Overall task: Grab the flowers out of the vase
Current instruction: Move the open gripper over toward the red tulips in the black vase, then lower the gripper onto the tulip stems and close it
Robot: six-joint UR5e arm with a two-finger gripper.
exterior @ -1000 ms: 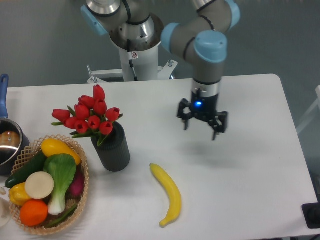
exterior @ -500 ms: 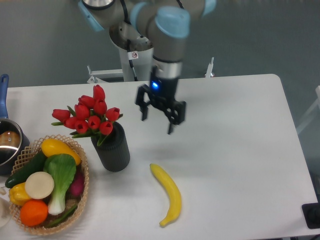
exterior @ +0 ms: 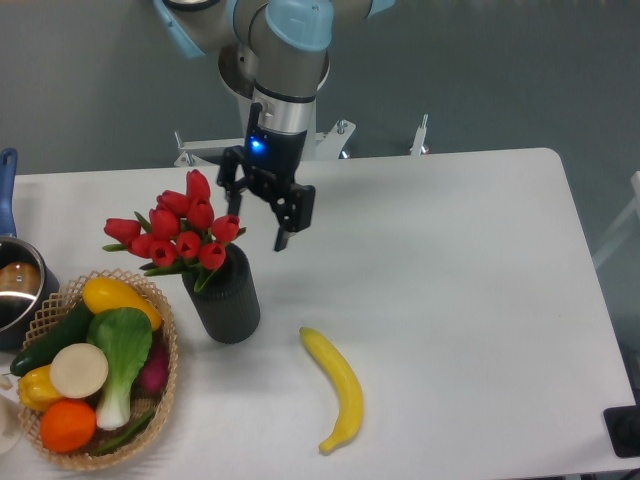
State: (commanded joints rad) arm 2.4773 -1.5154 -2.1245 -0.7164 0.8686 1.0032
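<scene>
At the far left edge of the frame a steel pot point(exterior: 15, 290) with a blue handle sits on the white desk point(exterior: 450, 300), and just below it a wicker basket point(exterior: 165, 330) holds a bok choy, a cucumber, an orange and other produce. Right of the basket stands the vase point(exterior: 228, 300), dark and ribbed, upright, with the flowers point(exterior: 180, 232) in its mouth; the red heads lean toward the upper left, above the basket's top edge. Just right of the blooms, at upper centre, hangs the claw point(exterior: 257, 210), its two fingers spread wide and holding nothing; the left finger appears close to the rightmost tulip head, though whether they touch cannot be told from this view. Lower centre, a banana point(exterior: 338, 390) lies on the desk, apart from everything else.

The step in hand looks like lining up on the bunch. To do it well, the claw should probably centre over the flower heads or the stems just above the vase mouth, straddle the bunch evenly, and close on the gathered stems, not on single blooms. A lift along the vase's axis would spare the vase from tipping toward the basket.
</scene>
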